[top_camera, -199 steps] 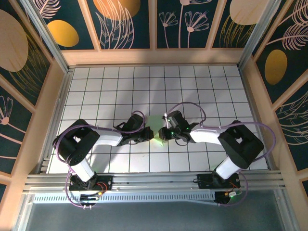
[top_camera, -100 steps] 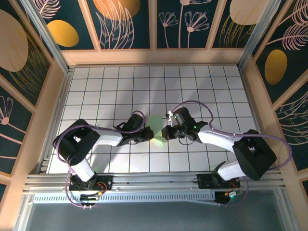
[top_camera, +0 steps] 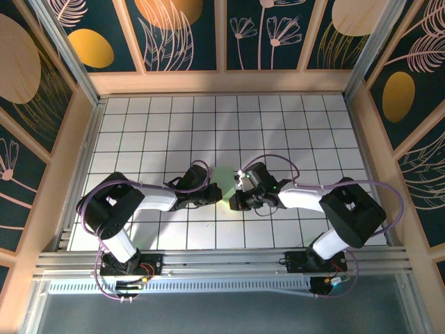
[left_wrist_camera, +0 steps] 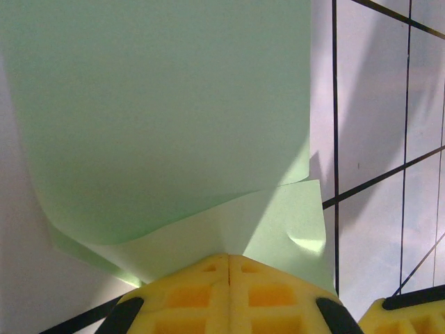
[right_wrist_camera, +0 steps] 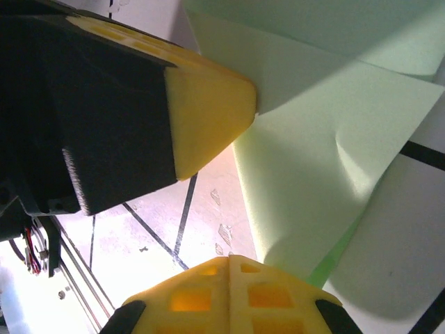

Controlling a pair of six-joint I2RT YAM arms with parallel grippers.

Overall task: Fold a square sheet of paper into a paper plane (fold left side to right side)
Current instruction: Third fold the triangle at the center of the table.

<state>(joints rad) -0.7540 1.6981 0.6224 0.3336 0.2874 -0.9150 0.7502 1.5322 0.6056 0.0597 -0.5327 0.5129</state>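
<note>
We're over a white table [top_camera: 160, 125] ruled into black-lined grid tiles, boxed in by wooden-framed walls [top_camera: 181, 28] of dark panels painted with orange discs and pale leaf outlines, with an aluminium rail [top_camera: 222, 261] along the near edge. Both arms reach in from that rail and meet just near of the table's middle. Right between them lies the square sheet of paper [top_camera: 224, 179], pale green, partly doubled over on itself.

The left gripper [top_camera: 215, 195] comes in from the left, and the left wrist view shows its yellow pads [left_wrist_camera: 195, 292] pressed tight together, tips right up against the paper's near edge. A curled upper layer rises above a flatter lower flap that runs down to the seam of the pads. Whether any paper is caught between them, I can't tell.

The right gripper [top_camera: 234, 200] comes in from the opposite side, almost nose to nose with the left. Its own pads [right_wrist_camera: 271, 299] are closed flat against each other too, and the green sheet's lifted edge dips down to meet them. The same view has the left gripper's yellow fingertip [right_wrist_camera: 208, 104] touching the paper's edge higher up, near a soft crease. The paper casts a shadow on the tiles beneath
</note>
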